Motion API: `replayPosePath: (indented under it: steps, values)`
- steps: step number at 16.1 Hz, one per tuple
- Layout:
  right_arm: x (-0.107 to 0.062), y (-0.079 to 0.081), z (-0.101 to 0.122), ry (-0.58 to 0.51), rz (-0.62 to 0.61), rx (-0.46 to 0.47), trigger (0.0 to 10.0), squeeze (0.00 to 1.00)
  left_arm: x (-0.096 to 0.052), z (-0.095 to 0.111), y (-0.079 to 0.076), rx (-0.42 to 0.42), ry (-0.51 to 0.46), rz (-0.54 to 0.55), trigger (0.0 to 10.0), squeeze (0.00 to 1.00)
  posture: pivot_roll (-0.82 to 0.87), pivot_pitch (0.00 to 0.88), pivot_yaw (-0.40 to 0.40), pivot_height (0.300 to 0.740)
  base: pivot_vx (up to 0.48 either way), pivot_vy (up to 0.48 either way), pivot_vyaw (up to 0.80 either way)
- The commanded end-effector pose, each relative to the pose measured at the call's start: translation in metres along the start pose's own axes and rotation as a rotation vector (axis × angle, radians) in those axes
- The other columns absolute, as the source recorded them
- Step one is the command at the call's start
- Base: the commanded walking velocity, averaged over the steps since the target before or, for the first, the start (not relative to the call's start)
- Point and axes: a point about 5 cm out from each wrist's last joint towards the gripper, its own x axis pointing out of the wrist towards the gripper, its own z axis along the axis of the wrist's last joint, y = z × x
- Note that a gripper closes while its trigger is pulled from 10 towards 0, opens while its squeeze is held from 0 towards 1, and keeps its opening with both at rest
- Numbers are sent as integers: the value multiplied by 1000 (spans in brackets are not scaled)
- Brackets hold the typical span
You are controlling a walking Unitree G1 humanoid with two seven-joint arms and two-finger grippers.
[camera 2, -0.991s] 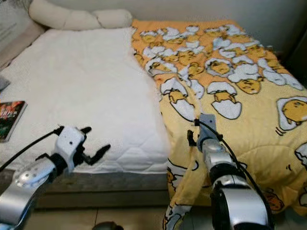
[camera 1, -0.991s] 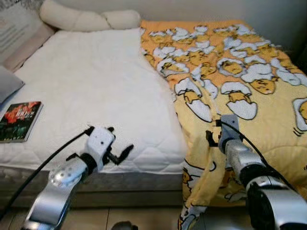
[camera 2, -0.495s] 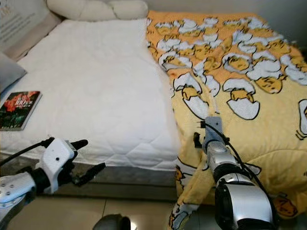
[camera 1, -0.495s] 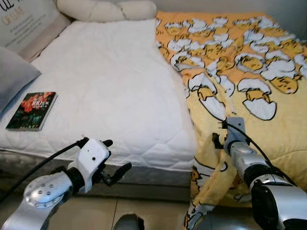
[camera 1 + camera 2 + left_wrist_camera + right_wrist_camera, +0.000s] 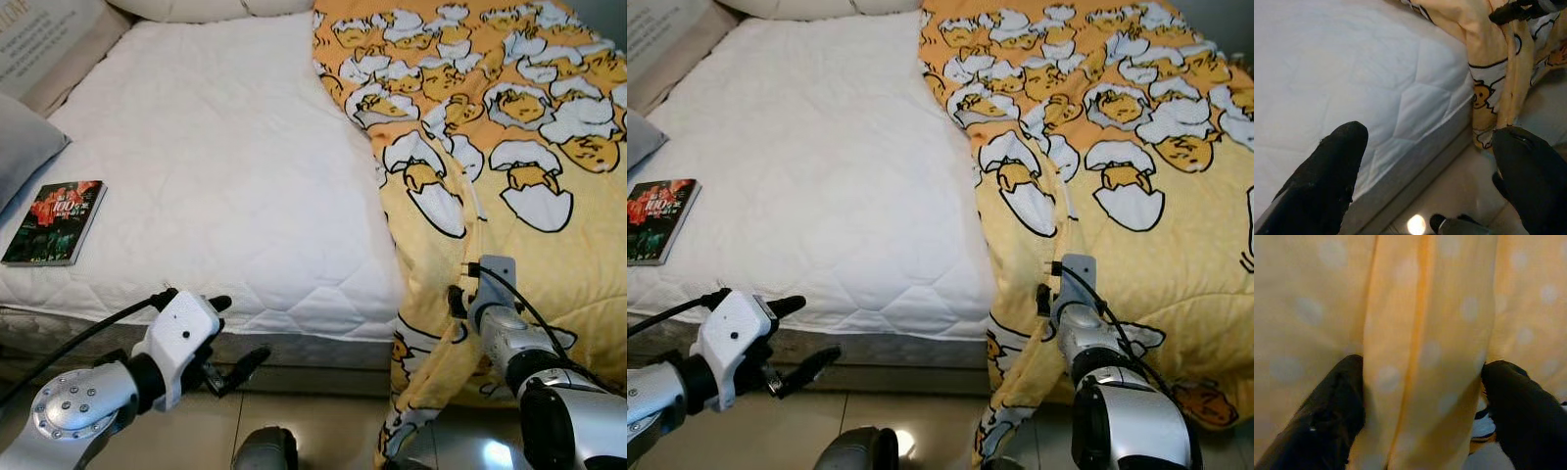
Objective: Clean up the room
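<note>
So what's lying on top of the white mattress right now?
A book lies near the mattress edge, a grey pillow beside it. The yellow blanket covers the other half, hiding whatever lies beneath.

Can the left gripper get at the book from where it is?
Probably not yet. The left gripper hangs open off the mattress's front edge, and the book lies well off toward the far left side. Nothing blocks the way.

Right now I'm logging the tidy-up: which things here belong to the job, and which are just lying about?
Job: yellow egg-print blanket, a fold between the right gripper jaws; left gripper open.
Lying about: dark paperback book; grey pillow; white quilted mattress.
</note>
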Motion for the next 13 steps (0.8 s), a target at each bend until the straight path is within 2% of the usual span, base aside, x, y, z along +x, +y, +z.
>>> replayPosePath:
  steps: [1, 13]
  values:
    - [0, -3, -7, 27, 3, 10, 0, 0, -4, 2, 0, 13, 9, -1, 10000, 153, 362, 146, 74, 740, 0, 0, 0]
    - [0, -9, -6, 30, -8, -1, 0, 0, -9, 2, -5, -11, 27, 5, 10000, 153, 369, 150, 59, 740, 0, 0, 0]
